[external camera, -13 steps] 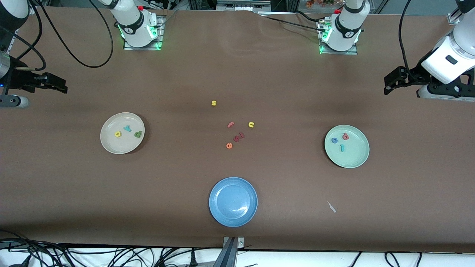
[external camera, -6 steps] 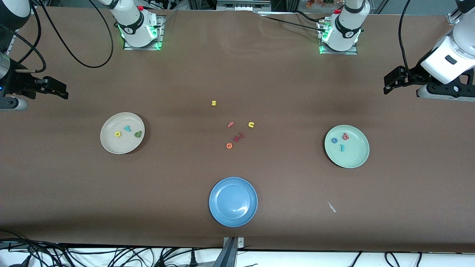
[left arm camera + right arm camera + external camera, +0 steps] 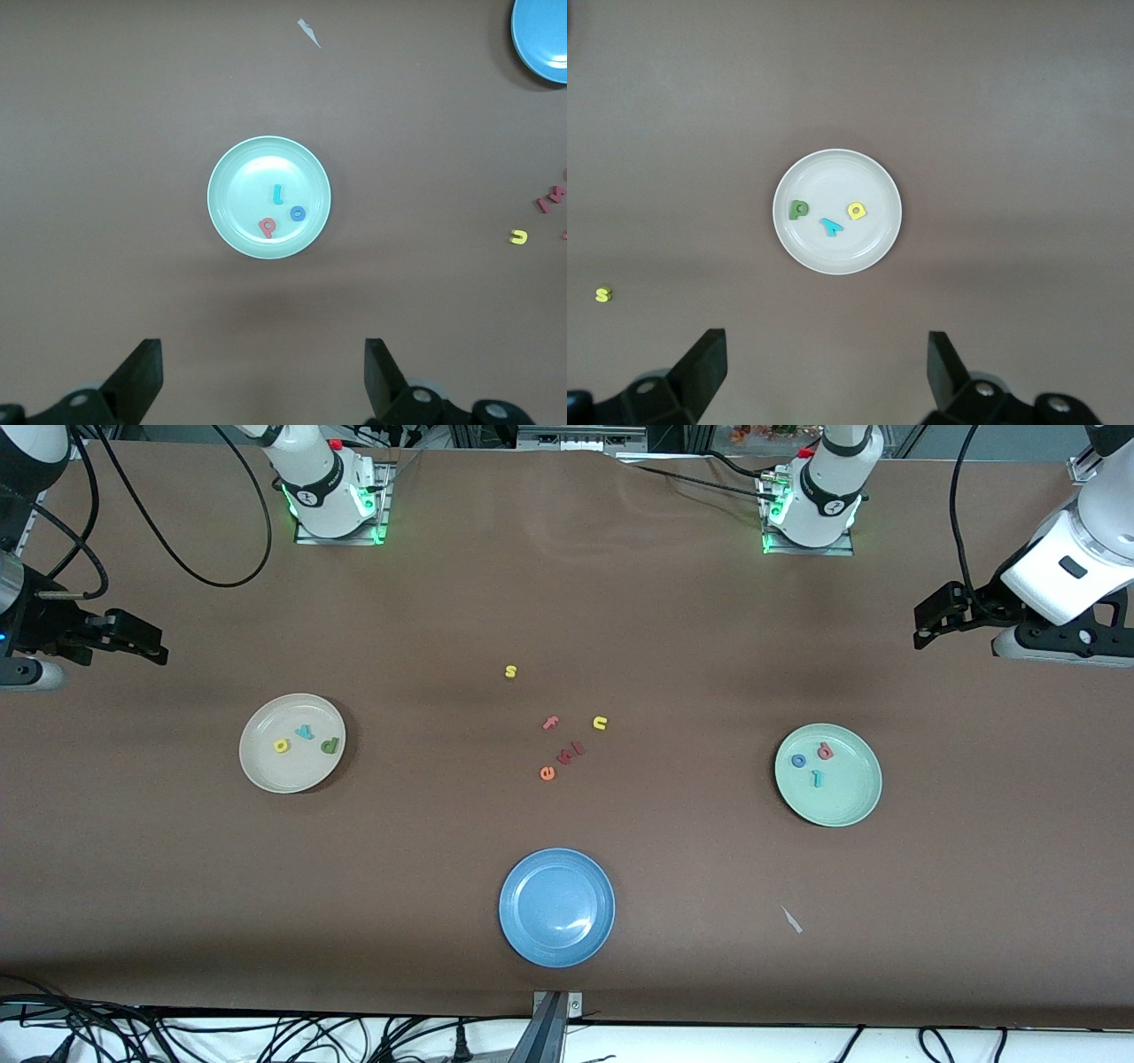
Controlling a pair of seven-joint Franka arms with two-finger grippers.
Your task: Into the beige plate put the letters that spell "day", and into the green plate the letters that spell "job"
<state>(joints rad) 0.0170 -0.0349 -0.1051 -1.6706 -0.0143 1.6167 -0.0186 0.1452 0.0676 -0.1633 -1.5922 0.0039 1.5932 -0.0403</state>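
Black left end effector (image 3: 257, 381) and right end effector (image 3: 824, 376) gape wide, empty.

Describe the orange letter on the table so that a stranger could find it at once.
Start at the blue plate, nearest the front camera. Farther from the camera, mid-table, lies a loose cluster of small letters. The orange e is the cluster's nearest letter to that plate, beside a dark red one, and the only orange one.

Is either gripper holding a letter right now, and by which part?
Nothing is held. The left gripper and right gripper are both open and empty, up above the table near its two ends.
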